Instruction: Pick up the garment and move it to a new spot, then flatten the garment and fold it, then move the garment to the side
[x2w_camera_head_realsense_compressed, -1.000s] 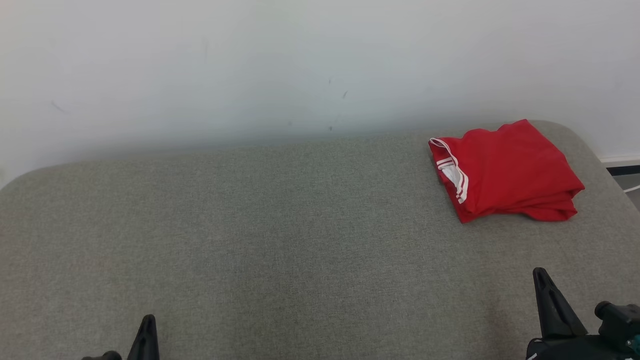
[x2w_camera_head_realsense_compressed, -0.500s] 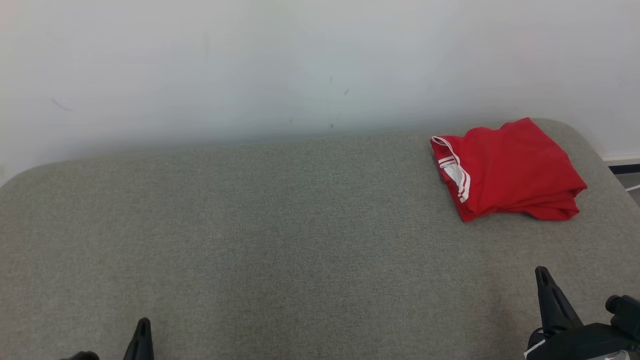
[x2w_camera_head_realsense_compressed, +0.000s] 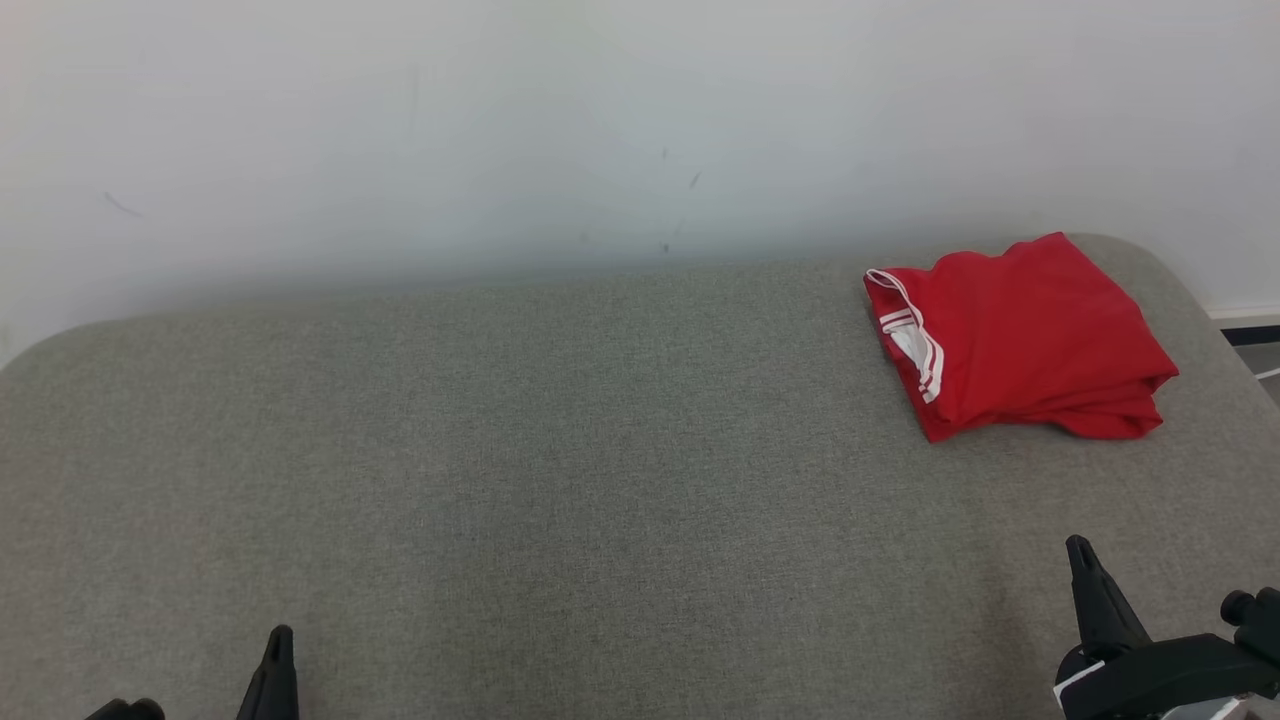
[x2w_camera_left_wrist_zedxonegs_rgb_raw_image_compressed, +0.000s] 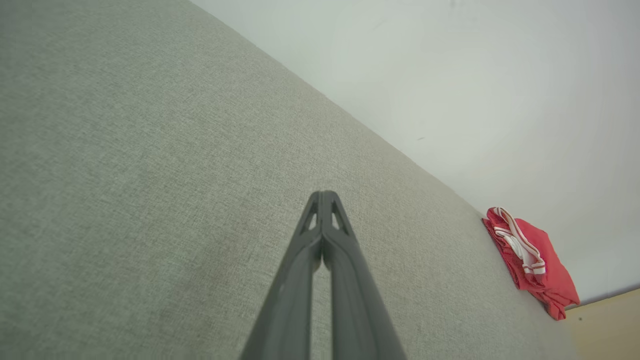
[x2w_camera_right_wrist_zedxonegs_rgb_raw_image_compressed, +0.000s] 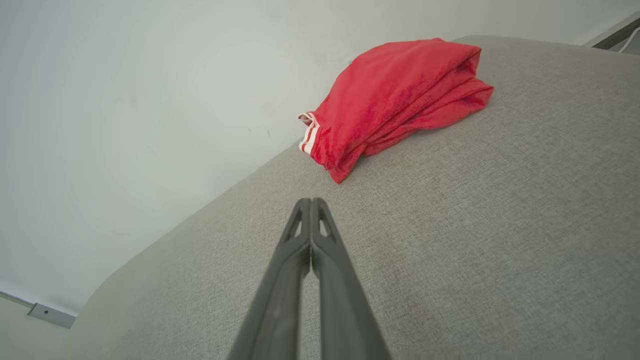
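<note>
Garment (x2w_camera_head_realsense_compressed: 1020, 335), red and folded, lies at the far right corner of the grey padded surface (x2w_camera_head_realsense_compressed: 560, 480), near its rounded edge; any nudge there could slide it off or spill its loose layers. Right gripper (x2w_camera_right_wrist_zedxonegs_rgb_raw_image_compressed: 310, 205) and left gripper (x2w_camera_left_wrist_zedxonegs_rgb_raw_image_compressed: 324, 197) hang pinched closed, empty, well apart from it

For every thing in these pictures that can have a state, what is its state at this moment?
red garment: folded into a compact bundle, lying near the far right corner of the grey padded surface, touched by neither pincer.
left pincer: shut, holding nothing, far from the garment.
right pincer: shut, holding nothing, pointing toward the garment but apart from it.
</note>
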